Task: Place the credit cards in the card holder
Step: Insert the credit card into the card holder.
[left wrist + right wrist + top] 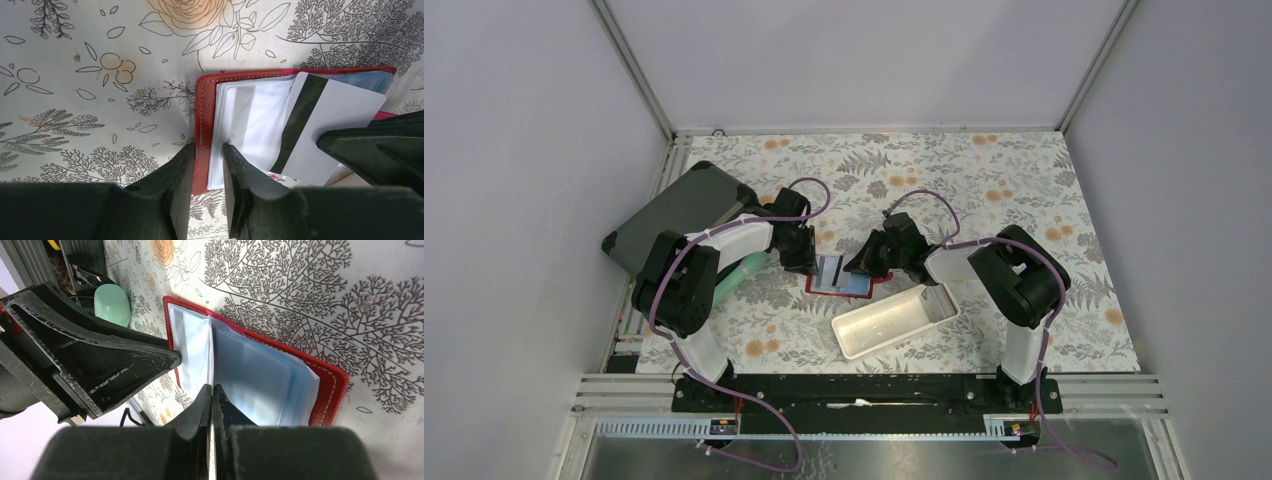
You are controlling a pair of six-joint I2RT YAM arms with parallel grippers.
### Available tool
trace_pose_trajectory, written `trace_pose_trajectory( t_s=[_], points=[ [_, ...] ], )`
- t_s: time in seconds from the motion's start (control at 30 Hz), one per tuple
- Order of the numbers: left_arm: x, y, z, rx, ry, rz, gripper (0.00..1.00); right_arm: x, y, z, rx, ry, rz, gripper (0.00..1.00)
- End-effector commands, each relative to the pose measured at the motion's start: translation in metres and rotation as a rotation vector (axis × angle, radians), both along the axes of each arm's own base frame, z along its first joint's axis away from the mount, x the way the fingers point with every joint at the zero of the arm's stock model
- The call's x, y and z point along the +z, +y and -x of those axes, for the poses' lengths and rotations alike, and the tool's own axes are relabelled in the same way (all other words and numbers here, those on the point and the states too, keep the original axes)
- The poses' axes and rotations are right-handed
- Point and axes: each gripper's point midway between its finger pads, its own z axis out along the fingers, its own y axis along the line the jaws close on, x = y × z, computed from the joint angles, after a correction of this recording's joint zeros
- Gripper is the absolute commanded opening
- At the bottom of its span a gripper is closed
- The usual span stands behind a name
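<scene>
The red card holder (816,285) lies open on the floral table, its clear sleeves (250,125) facing up. My right gripper (212,387) is shut on a credit card (332,117), pale with a black stripe. The card is tilted over the sleeves and shows edge-on (211,355) in the right wrist view. The right gripper's dark fingers (365,147) hold the card's outer end. My left gripper (207,147) stands partly open over the holder's left edge (202,115), one fingertip by the red border and the other on a sleeve. The red cover (332,385) shows on the right.
A white rectangular tray (936,312) sits just in front of the holder, near the right arm. A dark grey hard case (679,215) lies at the back left, and a mint green tube (112,304) beside the left arm.
</scene>
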Motion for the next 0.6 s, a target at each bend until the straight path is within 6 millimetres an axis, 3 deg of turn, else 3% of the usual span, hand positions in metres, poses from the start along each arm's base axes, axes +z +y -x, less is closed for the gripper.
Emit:
trace_pose_trajectory(
  t_s=[0.0, 0.57],
  points=[
    [0.0032, -0.0016, -0.0058, -0.014, -0.020, -0.012, 0.29, -0.0150, -0.0016, 0.0155, 0.006, 0.032, 0.032, 0.00],
    [0.0050, -0.0026, -0.0057, -0.018, -0.020, -0.005, 0.32, -0.0221, -0.0022, 0.0236, 0.011, 0.068, 0.025, 0.00]
  ],
)
